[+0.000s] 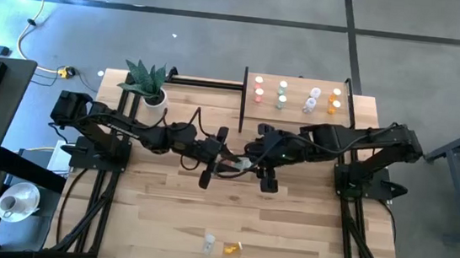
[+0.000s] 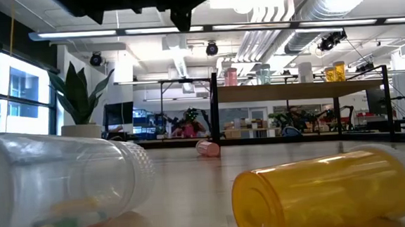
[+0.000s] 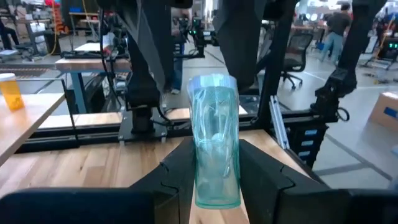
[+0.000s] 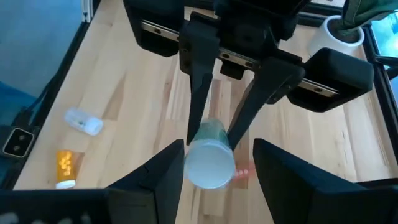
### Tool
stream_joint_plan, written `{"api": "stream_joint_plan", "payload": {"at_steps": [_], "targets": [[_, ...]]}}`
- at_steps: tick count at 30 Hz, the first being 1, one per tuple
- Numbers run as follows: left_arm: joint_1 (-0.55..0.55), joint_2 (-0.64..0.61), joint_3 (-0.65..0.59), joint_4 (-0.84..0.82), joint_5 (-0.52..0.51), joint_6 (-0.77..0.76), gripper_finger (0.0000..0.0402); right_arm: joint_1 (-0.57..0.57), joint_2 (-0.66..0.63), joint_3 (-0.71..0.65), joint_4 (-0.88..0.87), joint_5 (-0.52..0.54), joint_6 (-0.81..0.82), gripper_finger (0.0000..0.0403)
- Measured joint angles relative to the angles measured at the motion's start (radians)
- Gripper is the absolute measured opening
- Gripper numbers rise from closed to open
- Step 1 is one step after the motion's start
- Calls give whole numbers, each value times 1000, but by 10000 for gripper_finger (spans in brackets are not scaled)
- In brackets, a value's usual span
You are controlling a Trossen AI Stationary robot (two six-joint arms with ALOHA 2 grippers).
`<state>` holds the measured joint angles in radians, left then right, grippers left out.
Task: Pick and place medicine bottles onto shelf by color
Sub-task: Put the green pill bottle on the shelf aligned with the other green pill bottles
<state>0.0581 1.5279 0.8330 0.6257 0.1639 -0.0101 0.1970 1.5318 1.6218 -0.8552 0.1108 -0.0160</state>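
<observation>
My left gripper [image 1: 229, 156] is at mid-table, shut on a green medicine bottle [image 3: 214, 143] with a white cap [image 4: 210, 163]. My right gripper [image 4: 219, 148] faces it from the right. It is open, with one finger on each side of the cap end; I see a gap on at least one side. The shelf [image 1: 302, 78] at the far right carries several bottles in pink, green, white and orange. A pink bottle [image 2: 207, 148] lies on its side on the table below the grippers. A clear bottle [image 1: 209, 244] and an orange bottle [image 1: 232, 248] lie on their sides near the front edge. My left gripper pinches the green bottle's body [image 3: 214, 180] between its two fingers [image 3: 177, 177], on the half nearer its base. The fingers come level from the table's left and lie along the bottle. The bottle is lifted clear and lies level, its cap end pointing at the right gripper.
A potted plant [image 1: 148, 83] stands at the far left of the table. The shelf's black frame [image 1: 244, 88] stands up beside the far middle. Both arms meet over the table's middle.
</observation>
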Motion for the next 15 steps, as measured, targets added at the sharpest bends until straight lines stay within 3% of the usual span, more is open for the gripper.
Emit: {"api": "stream_joint_plan", "payload": {"at_steps": [7,15], "targets": [[-12,0,0,31,-34,-5,93,0,0,0,-4,39,9,178],[-14,0,0,29,-80,-5,93,0,0,0,-11,36,8,102]]}}
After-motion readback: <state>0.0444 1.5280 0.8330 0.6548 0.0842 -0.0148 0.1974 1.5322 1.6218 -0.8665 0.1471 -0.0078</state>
